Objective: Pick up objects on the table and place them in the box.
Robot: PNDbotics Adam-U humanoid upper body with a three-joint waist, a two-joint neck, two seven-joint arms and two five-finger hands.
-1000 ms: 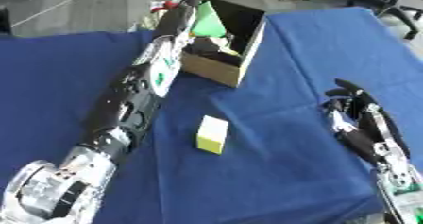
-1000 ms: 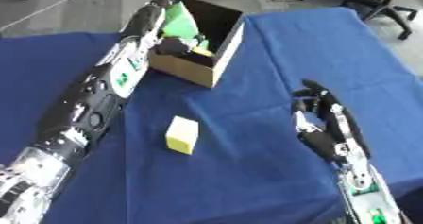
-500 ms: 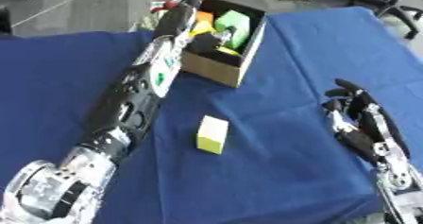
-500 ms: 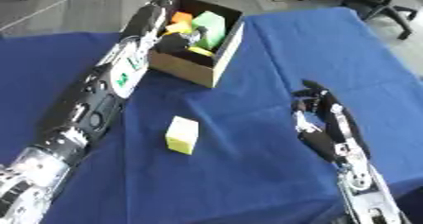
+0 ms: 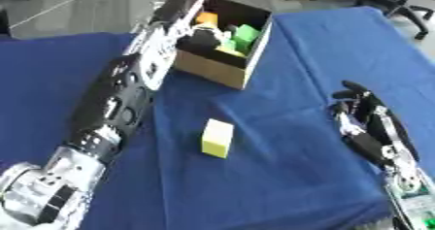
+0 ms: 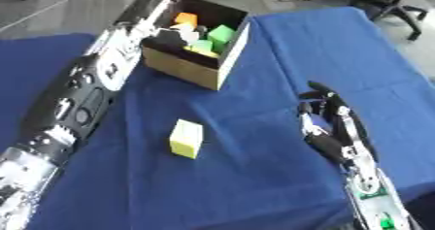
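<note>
Box [image 6: 187,69]: several blocks inside; one yellow block [image 6: 186,138] on table.

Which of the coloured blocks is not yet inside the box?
The yellow block lying alone on the blue table, between both arms. The orange block and the green blocks already sit inside the cardboard box.

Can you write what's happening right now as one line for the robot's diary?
left hand: above left edge of open cardboard box, grip hidden | box: green, orange, yellow blocks | yellow rectangular block: on blue tablecloth | right hand: open, idle
</note>
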